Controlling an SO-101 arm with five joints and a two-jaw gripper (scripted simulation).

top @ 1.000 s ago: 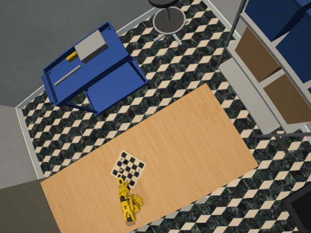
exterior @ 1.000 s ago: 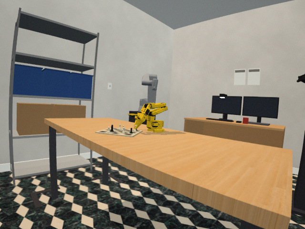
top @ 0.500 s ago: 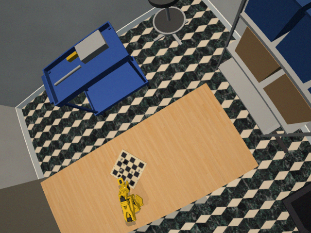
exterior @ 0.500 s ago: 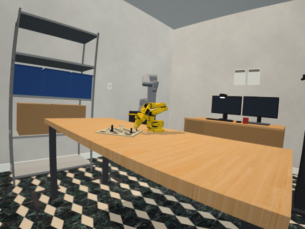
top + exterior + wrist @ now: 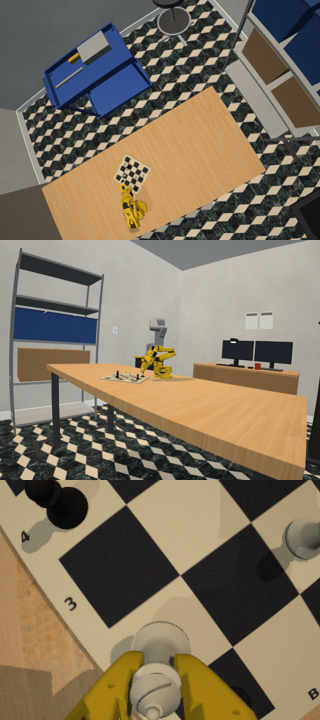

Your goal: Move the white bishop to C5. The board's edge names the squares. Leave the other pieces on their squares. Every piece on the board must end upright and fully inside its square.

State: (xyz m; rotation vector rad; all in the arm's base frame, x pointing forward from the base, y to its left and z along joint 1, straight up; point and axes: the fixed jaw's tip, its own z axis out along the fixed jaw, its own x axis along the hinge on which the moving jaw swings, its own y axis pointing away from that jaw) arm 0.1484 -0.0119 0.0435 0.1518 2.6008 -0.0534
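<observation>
In the wrist view my gripper [image 5: 155,688] is shut on the white bishop [image 5: 156,674]. The yellow fingers clamp its upper body, and its round base shows over the light square in row 2 of the A file, near the board's corner. The chessboard [image 5: 132,173] lies on the wooden table, with my arm [image 5: 130,207] at its near edge. It also shows in the exterior view [image 5: 125,378], where my gripper [image 5: 142,371] points down at the board's right corner. I cannot tell whether the base touches the board.
A black piece [image 5: 56,500] stands by the row 4 mark. Several pieces [image 5: 121,374] stand on the board. A blue cart [image 5: 95,72] and shelves [image 5: 281,64] stand off the table.
</observation>
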